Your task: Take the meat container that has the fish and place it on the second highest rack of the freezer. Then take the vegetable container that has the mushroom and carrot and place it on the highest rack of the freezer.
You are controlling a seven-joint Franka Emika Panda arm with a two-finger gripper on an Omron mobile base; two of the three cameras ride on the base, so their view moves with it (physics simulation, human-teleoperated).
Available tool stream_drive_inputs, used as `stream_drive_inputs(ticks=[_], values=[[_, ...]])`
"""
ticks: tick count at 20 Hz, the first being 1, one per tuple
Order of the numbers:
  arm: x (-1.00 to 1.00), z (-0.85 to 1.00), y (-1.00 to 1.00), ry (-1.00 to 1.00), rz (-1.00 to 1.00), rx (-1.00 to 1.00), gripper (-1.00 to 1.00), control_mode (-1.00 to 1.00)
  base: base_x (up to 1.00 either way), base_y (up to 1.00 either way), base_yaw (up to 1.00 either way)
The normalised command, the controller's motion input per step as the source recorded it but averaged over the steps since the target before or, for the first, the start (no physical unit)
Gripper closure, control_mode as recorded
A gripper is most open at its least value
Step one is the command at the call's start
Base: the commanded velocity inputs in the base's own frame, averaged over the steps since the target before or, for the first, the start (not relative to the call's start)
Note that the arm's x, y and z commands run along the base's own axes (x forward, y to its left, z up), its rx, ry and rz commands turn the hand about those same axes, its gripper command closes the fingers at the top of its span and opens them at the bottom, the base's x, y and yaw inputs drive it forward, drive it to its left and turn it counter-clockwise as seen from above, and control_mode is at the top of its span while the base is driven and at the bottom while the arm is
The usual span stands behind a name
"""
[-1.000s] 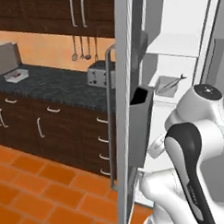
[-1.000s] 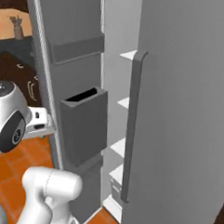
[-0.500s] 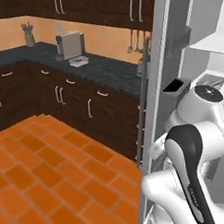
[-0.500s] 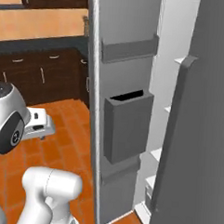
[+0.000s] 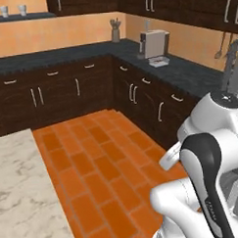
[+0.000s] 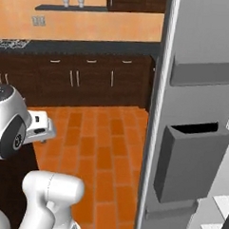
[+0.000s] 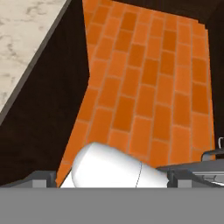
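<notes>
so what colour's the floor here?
Orange brick-pattern tiles, clearest in the left base view.

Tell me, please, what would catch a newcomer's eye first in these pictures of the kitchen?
Most striking is the orange brick floor, spread across the middle of the room between dark wooden cabinets under a black counter. In the right base view, the open grey freezer door fills the right side, with a dark door bin on its inner face. A marble counter sits at lower left in the left base view.
</notes>
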Motion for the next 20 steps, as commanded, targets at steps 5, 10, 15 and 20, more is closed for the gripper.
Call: stream_drive_inputs(ticks=[5,10,15,20], values=[[0.00,0.00,0.00,0.00,0.00,0.00,-1.00,1.00,0.77,0.58,0.06],[0.00,0.00,0.00,0.00,0.00,0.00,-1.00,1.00,1.00,0.00,-0.06],[0.00,0.00,0.00,0.00,0.00,0.00,-1.00,1.00,1.00,-0.12,-0.12],[0.00,0.00,0.00,0.00,0.00,0.00,-1.00,1.00,1.00,-0.30,-0.35]])
